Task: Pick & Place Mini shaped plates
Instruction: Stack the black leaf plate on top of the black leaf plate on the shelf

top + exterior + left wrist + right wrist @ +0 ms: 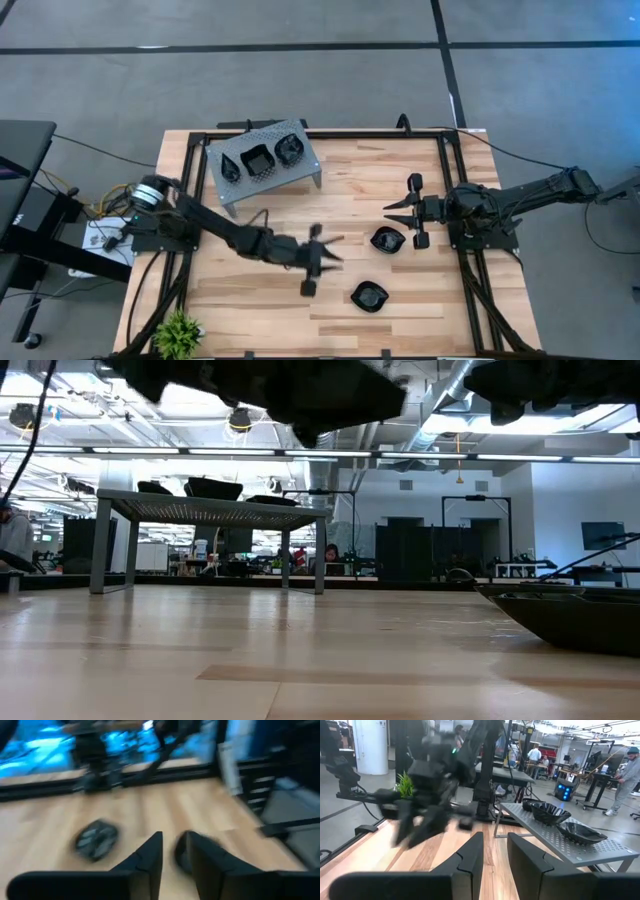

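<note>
Three glossy black mini plates (260, 158) sit on top of the grey perforated stand (300, 175) at the table's far left. Two more rest on the wood: one (388, 240) just in front of my right gripper and one (369, 296) nearer the near edge. My left gripper (335, 255) hovers over the table's middle, blurred, fingers pointing toward these two plates, with a narrow gap and nothing between them. In the left wrist view both plates (97, 840) lie ahead of the left gripper (174, 842). My right gripper (392, 210) waits at the right, narrowly open and empty.
The stand (210, 512) rises on legs at the table's far left, with open wood under it. A small green plant (178, 330) stands at the near left corner. A black frame rail (445, 170) runs along the table's edges. People (630, 775) are in the room beyond.
</note>
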